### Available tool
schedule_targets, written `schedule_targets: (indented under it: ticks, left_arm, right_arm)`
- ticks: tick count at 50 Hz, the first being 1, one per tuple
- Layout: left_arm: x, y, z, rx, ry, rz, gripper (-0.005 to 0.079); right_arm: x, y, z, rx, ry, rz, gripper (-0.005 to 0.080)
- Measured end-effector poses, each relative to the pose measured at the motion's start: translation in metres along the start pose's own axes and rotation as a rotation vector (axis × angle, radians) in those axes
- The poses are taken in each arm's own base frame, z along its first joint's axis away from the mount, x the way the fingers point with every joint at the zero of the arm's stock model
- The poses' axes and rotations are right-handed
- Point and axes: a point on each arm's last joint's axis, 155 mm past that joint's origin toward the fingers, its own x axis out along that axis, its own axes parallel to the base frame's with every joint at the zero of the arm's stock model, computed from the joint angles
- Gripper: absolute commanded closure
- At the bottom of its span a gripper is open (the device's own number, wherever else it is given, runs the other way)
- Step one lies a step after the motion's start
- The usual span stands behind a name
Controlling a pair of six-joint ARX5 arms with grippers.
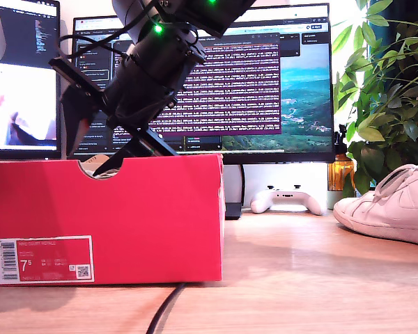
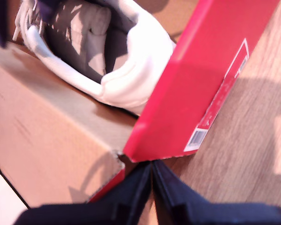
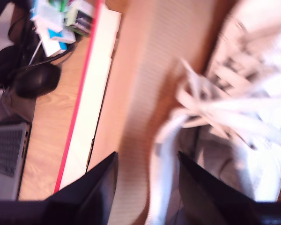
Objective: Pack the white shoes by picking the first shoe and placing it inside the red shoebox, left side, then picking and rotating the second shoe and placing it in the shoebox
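My second hand (image 3: 147,187) hangs released over the first shoe (image 3: 234,122) inside the red shoebox (image 1: 104,219); I'd lift straight up, clear of the laces. My first hand (image 2: 152,187) is clenched, empty, beside the box corner. Only the exterior view shows the second shoe (image 1: 390,205), lower right, on the counter (image 1: 292,278).

"7.5" on red shoebox (image 1: 104,216) label (image 1: 44,259)

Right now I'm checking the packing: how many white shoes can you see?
2. One white shoe lies inside the red shoebox; the other shoe sits on the table at the exterior view's right.
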Motion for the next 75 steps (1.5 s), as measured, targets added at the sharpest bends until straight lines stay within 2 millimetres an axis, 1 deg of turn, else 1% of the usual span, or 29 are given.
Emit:
schedule_targets:
  ticks: [3, 7, 11, 12, 14, 17, 22, 25, 27, 30, 33, 42, 48, 51, 57, 63, 70, 75]
  left_arm:
    - [0.000, 0.000, 0.000, 0.000, 0.000, 0.000, 0.0764]
    - [0.000, 0.000, 0.000, 0.000, 0.000, 0.000, 0.0764]
    - [0.000, 0.000, 0.000, 0.000, 0.000, 0.000, 0.0764]
    - [0.000, 0.000, 0.000, 0.000, 0.000, 0.000, 0.0764]
    - [0.000, 0.000, 0.000, 0.000, 0.000, 0.000, 0.0764]
    - [0.000, 0.000, 0.000, 0.000, 0.000, 0.000, 0.0764]
    - [0.000, 0.000, 0.000, 0.000, 0.000, 0.000, 0.0764]
    - [0.000, 0.000, 0.000, 0.000, 0.000, 0.000, 0.0764]
    - [0.000, 0.000, 0.000, 0.000, 0.000, 0.000, 0.0764]
    - [0.000, 0.000, 0.000, 0.000, 0.000, 0.000, 0.0764]
    - [0.000, 0.000, 0.000, 0.000, 0.000, 0.000, 0.0764]
    - [0.000, 0.000, 0.000, 0.000, 0.000, 0.000, 0.0764]
    - [0.000, 0.000, 0.000, 0.000, 0.000, 0.000, 0.0764]
    - [0.000, 0.000, 0.000, 0.000, -0.001, 0.000, 0.0764]
    - [0.000, 0.000, 0.000, 0.000, 0.000, 0.000, 0.0764]
    - [0.000, 0.000, 0.000, 0.000, -0.001, 0.000, 0.0764]
    - [0.000, 0.000, 0.000, 0.000, 0.000, 0.000, 0.0764]
    - [0.000, 0.000, 0.000, 0.000, -0.001, 0.000, 0.0764]
  right_arm:
    - [-0.005, 0.000, 0.008, -0.031, 0.004, -0.015, 0.0392]
    - [-0.013, 0.000, 0.013, -0.058, 0.037, -0.029, 0.0392]
    - [-0.023, -0.004, 0.020, -0.039, 0.086, -0.031, 0.0392]
    - [-0.034, -0.010, 0.034, -0.007, 0.102, -0.030, 0.0392]
    - [-0.039, -0.014, 0.040, 0.010, 0.112, -0.023, 0.0392]
    - [-0.051, -0.028, 0.045, 0.060, 0.166, -0.032, 0.0392]
    - [-0.067, -0.052, 0.067, 0.129, 0.143, -0.104, 0.0392]
    - [-0.078, -0.078, 0.081, 0.200, 0.100, -0.204, 0.0392]
    - [-0.086, -0.097, 0.086, 0.244, 0.076, -0.287, 0.0392]
    - [-0.098, -0.125, 0.085, 0.294, 0.062, -0.410, 0.0392]
    - [-0.109, -0.145, 0.078, 0.345, 0.064, -0.508, 0.0392]
    - [-0.144, -0.188, 0.057, 0.420, 0.057, -0.777, 0.0392]
    - [-0.175, -0.212, 0.039, 0.476, 0.081, -0.947, 0.0392]
    - [-0.184, -0.220, 0.038, 0.491, 0.085, -0.981, 0.0391]
    - [-0.193, -0.228, 0.048, 0.520, 0.051, -0.985, 0.0360]
    - [-0.211, -0.233, 0.061, 0.537, -0.008, -0.993, 0.0339]
    - [-0.244, -0.224, 0.075, 0.555, -0.092, -0.964, 0.0334]
    - [-0.274, -0.224, 0.074, 0.584, -0.153, -0.964, 0.0310]
